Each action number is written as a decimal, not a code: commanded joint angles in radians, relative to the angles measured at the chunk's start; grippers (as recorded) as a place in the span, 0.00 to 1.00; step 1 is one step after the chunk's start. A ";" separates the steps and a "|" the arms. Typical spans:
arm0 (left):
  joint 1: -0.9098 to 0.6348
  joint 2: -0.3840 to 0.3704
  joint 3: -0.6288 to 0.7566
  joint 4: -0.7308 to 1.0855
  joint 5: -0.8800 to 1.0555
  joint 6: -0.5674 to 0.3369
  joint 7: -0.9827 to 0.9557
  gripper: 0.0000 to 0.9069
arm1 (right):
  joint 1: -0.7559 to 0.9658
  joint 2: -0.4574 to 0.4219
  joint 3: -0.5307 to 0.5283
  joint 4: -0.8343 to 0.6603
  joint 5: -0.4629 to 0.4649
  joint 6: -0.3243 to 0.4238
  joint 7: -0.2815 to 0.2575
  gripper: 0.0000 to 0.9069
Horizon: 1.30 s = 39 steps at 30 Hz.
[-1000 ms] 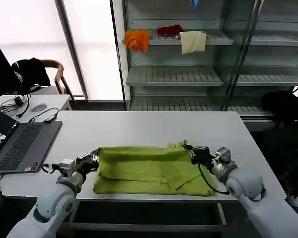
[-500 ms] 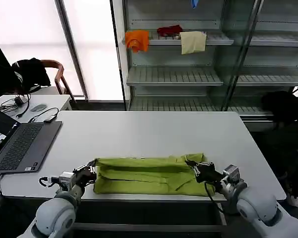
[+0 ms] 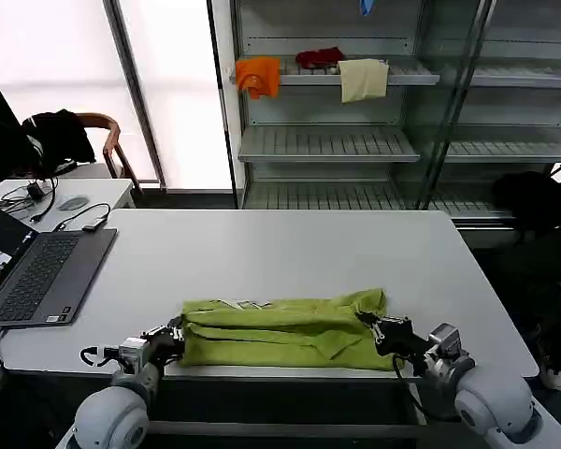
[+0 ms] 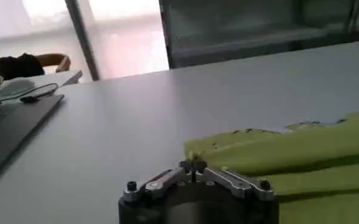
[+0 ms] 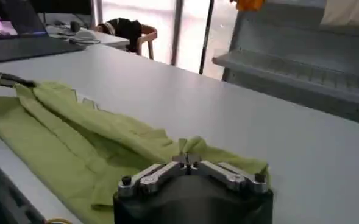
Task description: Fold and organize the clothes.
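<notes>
Since everything hinges on how the cloth runs between the two arms, the table (image 3: 290, 243) is the ref for all places. On it, at the near edge, lies the T-shirt (image 3: 280, 329), lime green, already doubled into a long narrow band. Its long axis runs parallel w/ that near edge, i.e. straight across from one arm to the other. A sliver of white print peeks out along the band's far side, twd the table's left half. The far half of the table is bare; a laptop (image 3: 37, 271) sits at the table's left edge, well apart from the shirt.

At the band's left end, just at the table's near edge, is the left gripper (image 3: 173, 334). The left wrist view shows its jaws brought together on a pinch of green fabric (image 4: 194, 163). At the band's right end is the right gripper (image 3: 374, 327), also at the near edge; its jaws are likewise clamped on a bunched corner of the shirt (image 5: 191, 149). So each arm holds its own end and neither is nearer the middle.

Judgement: the band is symmetric btwn the arms, so a next fold probably has to go end-to-end along that axis, one end carried over to the other.
</notes>
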State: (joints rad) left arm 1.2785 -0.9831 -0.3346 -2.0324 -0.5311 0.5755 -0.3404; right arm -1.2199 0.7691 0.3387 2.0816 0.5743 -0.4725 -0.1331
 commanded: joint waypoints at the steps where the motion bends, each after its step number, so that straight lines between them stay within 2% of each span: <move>1: 0.011 -0.003 0.005 -0.021 0.059 0.001 0.005 1.00 | -0.074 0.029 -0.006 0.042 -0.021 0.007 0.146 1.00; 3: 0.010 0.000 0.002 -0.033 0.062 0.001 0.004 1.00 | -0.095 0.055 -0.026 0.043 -0.024 0.010 0.244 1.00; 6: 0.008 0.007 -0.001 -0.045 0.068 0.002 0.003 1.00 | -0.125 0.086 -0.045 0.046 -0.029 0.013 0.342 1.00; 8: 0.017 0.015 -0.006 -0.056 0.072 0.002 0.002 1.00 | -0.130 0.100 -0.054 0.048 -0.041 -0.012 0.423 1.00; 9: 0.028 0.019 -0.011 -0.070 0.077 0.002 0.000 1.00 | -0.130 0.106 -0.058 0.051 -0.041 -0.046 0.504 1.00; 12: 0.053 0.037 -0.023 -0.101 0.077 0.002 -0.002 1.00 | -0.130 0.110 -0.056 0.063 -0.011 -0.085 0.643 1.00; 14: 0.073 0.054 -0.041 -0.136 0.076 0.003 -0.010 1.00 | -0.132 0.109 -0.045 0.095 -0.011 -0.072 0.696 1.00; 18: 0.101 0.062 -0.078 -0.218 0.068 0.003 -0.021 1.00 | -0.128 0.109 -0.022 0.159 -0.026 -0.049 0.725 1.00; 19: 0.109 0.059 -0.087 -0.233 0.068 0.003 -0.024 1.00 | -0.130 0.108 -0.019 0.170 -0.045 -0.034 0.721 1.00; 22: 0.107 0.026 -0.086 -0.279 0.067 0.001 -0.028 1.00 | -0.146 0.112 -0.001 0.185 -0.134 0.057 0.664 1.00; 23: 0.102 0.007 -0.076 -0.275 0.061 -0.008 -0.032 1.00 | -0.159 0.119 0.008 0.181 -0.156 0.104 0.628 1.00; 25: 0.110 -0.024 -0.065 -0.254 0.064 -0.043 -0.028 1.00 | -0.171 0.125 0.015 0.163 -0.165 0.144 0.598 1.00; 28: 0.158 -0.068 -0.049 -0.216 0.091 -0.116 -0.013 1.00 | -0.222 0.138 0.072 0.061 -0.231 0.363 0.415 1.00; 29: 0.168 -0.096 -0.044 -0.212 0.099 -0.140 -0.012 1.00 | -0.235 0.140 0.090 0.040 -0.232 0.430 0.373 1.00; 32: 0.208 -0.135 -0.034 -0.169 0.128 -0.215 -0.009 1.00 | -0.271 0.145 0.165 -0.003 -0.185 0.522 0.323 1.00; 34: 0.215 -0.161 -0.034 -0.137 0.138 -0.254 -0.008 1.00 | -0.297 0.151 0.218 -0.012 -0.147 0.541 0.308 1.00; 37: 0.210 -0.204 -0.034 -0.111 0.116 -0.265 -0.016 1.00 | -0.342 0.151 0.272 -0.025 -0.080 0.579 0.294 1.00; 39: 0.195 -0.230 -0.032 -0.093 0.106 -0.265 -0.017 1.00 | -0.372 0.151 0.297 -0.036 -0.074 0.606 0.287 1.00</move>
State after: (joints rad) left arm 1.4386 -1.0742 -0.3744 -2.1943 -0.4303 0.4339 -0.3555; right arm -1.4574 0.9069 0.4568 2.1270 0.4430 -0.1436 0.2797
